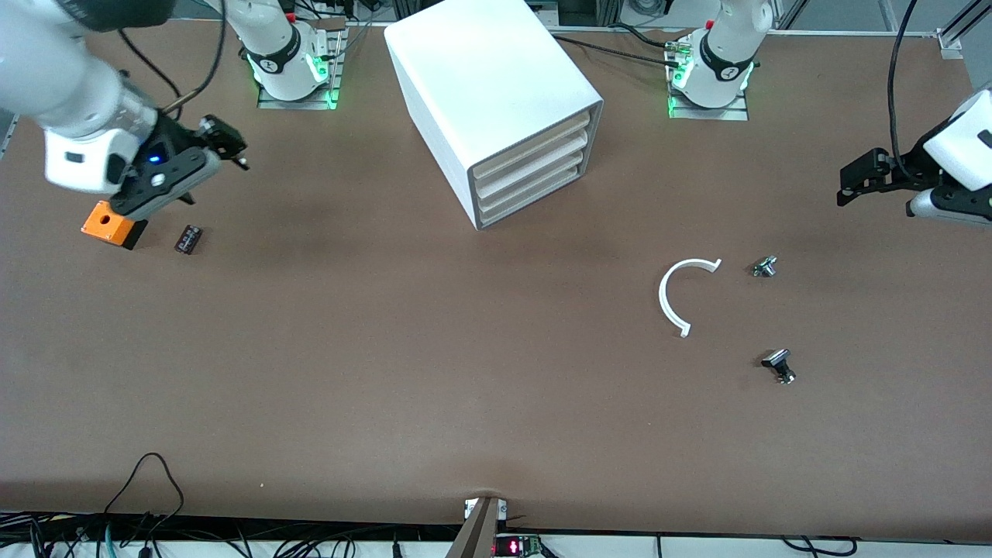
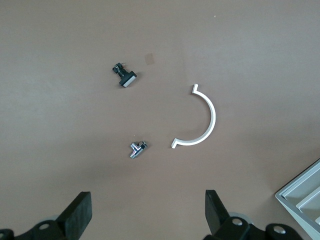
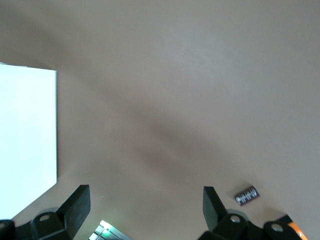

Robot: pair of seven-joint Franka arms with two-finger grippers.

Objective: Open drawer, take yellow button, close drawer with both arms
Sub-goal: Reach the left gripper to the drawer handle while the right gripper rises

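Observation:
The white cabinet [image 1: 488, 70] stands at the middle of the table near the arms' bases. Its four drawers are all shut; the uppermost drawer [image 1: 535, 146] sits flush with the others. The button is hidden. My right gripper [image 1: 223, 141] is open and empty in the air at the right arm's end of the table, over bare table beside an orange box; it is also open in the right wrist view [image 3: 145, 205]. My left gripper [image 1: 855, 180] is open and empty over the left arm's end of the table, also open in its wrist view [image 2: 147, 210].
An orange box with a hole [image 1: 108, 223] and a small black part [image 1: 188, 239] lie under the right arm. A white C-shaped piece [image 1: 682, 294] and two small black-and-metal parts [image 1: 765, 266] [image 1: 779, 364] lie toward the left arm's end, nearer the front camera than the cabinet.

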